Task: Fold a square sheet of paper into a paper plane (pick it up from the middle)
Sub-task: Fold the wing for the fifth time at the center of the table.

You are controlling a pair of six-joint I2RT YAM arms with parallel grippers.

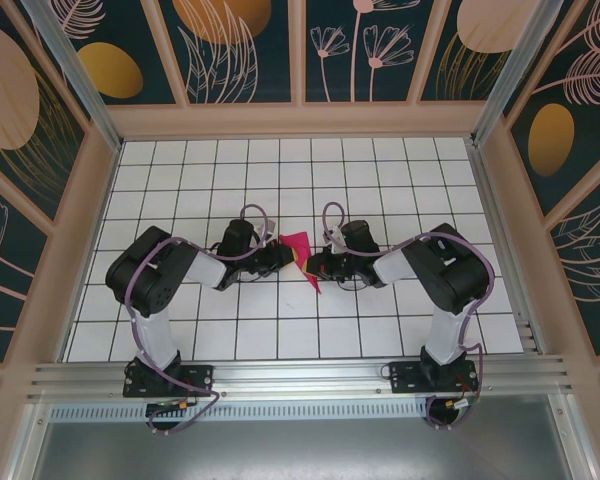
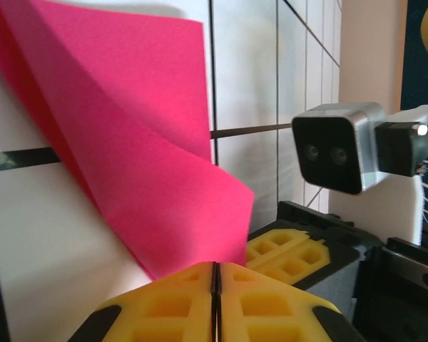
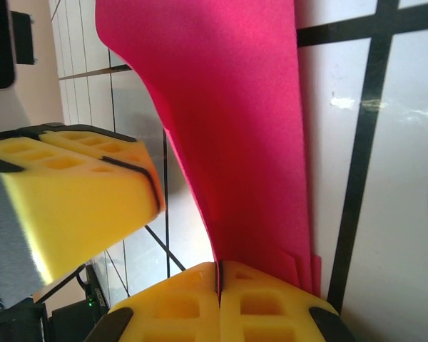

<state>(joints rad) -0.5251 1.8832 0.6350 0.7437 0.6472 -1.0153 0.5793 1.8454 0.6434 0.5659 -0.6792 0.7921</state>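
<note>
**Top view.** Left tool [image 1: 283, 256] and right tool [image 1: 311, 266] meet tip to tip over the middle of the tabletop [image 1: 230, 340]. The sheet of paper [image 1: 297, 246] sits between them: a small pink creased shape rising past the tips, with a thin point trailing toward the arm bases.

**Left wrist view.** Left tool [image 2: 215, 274]: pads nearly together, still closing. The lower edge of the sheet of paper [image 2: 150, 142] runs down to the seam. One diagonal fold crosses it, with a broad flap fanning out ahead of the tips. The right tool [image 2: 289, 255] is just beside, to the right.

**Right wrist view.** Right tool [image 3: 217, 274]: clamped on the sheet of paper [image 3: 228, 107], which enters the seam. Several stacked edges show beside the tips. The left tool [image 3: 78, 192] is close alongside.

**Progress (judgement).** Pick-up is done and some folds are in. The shape is wide and loose, no narrow dart yet. Wing folds and the final crease are left.
</note>
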